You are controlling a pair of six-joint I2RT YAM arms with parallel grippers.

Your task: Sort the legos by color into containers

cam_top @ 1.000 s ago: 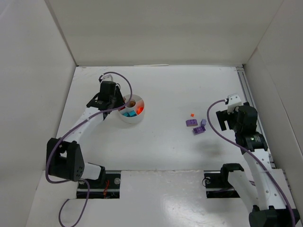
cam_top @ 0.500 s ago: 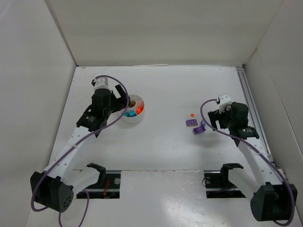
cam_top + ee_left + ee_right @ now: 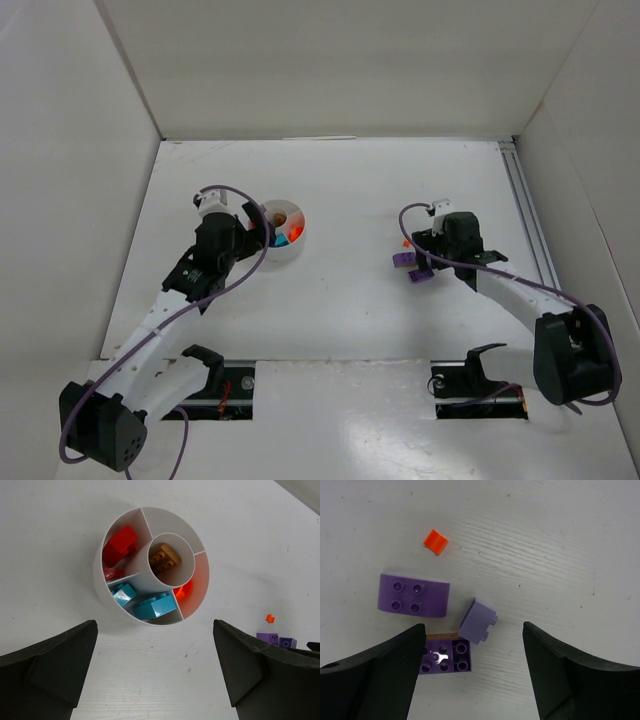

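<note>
**Materials and shapes.** The table (image 3: 330, 320) is white, with a faint grain and dark specks. The dish (image 3: 100, 575) is round, smooth white plastic, with thin walls that split it into wedges around a tubular hub. The legos are glossy moulded plastic.

**Orientation.**
- The purple plate (image 3: 414, 596) lies flat with four studs up. One long edge is curved, and its long axis runs left to right in the right wrist view.
- The small purple brick (image 3: 478, 621) is tipped onto an edge, with its long axis on a diagonal.
- The third purple brick (image 3: 445, 657) lies flat, partly hidden by a finger. I cannot tell whether studs or sockets face up.
- The tiny orange piece (image 3: 436, 541) lies beyond the plate, apart from it.

**Containers.**
- The hub holds a brown brick (image 3: 165, 557), studs up.
- One wedge holds a red brick (image 3: 120, 542) with a darker red piece beside it.
- The next wedge holds two teal bricks (image 3: 154, 606).
- Another wedge holds an orange piece (image 3: 184, 590).

**Positions.** The dish sits left of the table's centre. The loose legos lie right of centre, well apart from it.

**Grippers.** The left gripper (image 3: 155, 626) is just short of the dish, with its fingers spread wide and holding nothing. The right gripper (image 3: 474, 626) has its fingers parted on either side of the small purple brick, touching neither side of it.
</note>
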